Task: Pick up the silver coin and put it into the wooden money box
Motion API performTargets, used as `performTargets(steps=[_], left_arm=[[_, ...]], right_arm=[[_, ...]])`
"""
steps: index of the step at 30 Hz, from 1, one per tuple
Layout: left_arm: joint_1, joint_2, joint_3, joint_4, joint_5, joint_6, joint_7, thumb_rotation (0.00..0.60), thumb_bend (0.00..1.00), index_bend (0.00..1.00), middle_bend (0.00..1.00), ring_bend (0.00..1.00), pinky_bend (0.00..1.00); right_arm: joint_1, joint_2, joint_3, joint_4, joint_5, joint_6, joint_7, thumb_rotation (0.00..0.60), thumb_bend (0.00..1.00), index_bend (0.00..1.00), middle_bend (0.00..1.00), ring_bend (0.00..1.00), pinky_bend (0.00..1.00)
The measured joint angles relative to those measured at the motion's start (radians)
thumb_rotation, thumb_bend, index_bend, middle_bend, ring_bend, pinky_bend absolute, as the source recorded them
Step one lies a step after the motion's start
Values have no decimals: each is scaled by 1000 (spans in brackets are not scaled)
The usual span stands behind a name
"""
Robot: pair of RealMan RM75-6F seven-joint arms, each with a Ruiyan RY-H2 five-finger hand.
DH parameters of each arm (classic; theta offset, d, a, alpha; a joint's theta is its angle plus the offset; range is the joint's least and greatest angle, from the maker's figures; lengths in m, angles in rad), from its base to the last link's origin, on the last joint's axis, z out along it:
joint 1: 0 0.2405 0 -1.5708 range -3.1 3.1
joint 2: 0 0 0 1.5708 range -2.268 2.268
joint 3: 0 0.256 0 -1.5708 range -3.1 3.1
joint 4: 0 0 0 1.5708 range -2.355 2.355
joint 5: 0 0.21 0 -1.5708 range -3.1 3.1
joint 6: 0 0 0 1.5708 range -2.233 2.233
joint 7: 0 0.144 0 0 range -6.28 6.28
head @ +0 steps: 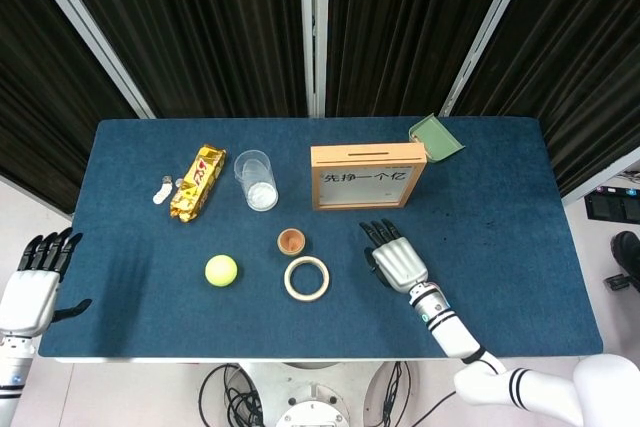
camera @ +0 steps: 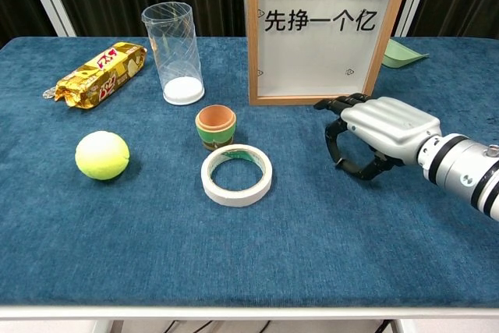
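The right hand (camera: 374, 134) sits low on the blue cloth table (camera: 312, 239), just in front of the upright wooden-framed money box (camera: 326, 33), fingers curled down with thumb meeting them (whether the silver coin is pinched underneath, I cannot tell). The left hand (head: 35, 282) hangs off the table's edge, fingers loosely spread, holding nothing.

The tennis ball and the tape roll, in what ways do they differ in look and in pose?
The tennis ball is yellow-green and solid; the tape roll is off-white with an open centre. The tennis ball is a sphere, while the tape roll is a ring lying flat. The tennis ball sits further left; the tape roll lies nearer the right hand. Both rest on the blue table, untouched.
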Motion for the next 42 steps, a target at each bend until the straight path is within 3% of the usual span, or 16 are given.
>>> performTargets(steps=[4,16,33,42], left_arm=[[0,1,1,-4,0,-1,3,600,92,15,0,0,0],[-1,6,3,-16,4,0,13,600,92,15,0,0,0],[-4,14,8,-27,0,-17,10,600,92,15,0,0,0],[-4,18,11,-32,0,-21,13,600,92,15,0,0,0]], right_arm=[[-2,4,-4,1,-11,5,5,600,384,387,52,0,0],[-5,10,-9,5,-35,15,25,600,386,386,41,0,0],[-4,-3,-19,41,-78,30,68,600,439,498,43,0,0],[-8,-9,-15,46,-79,39,65,600,458,652,56,0,0]])
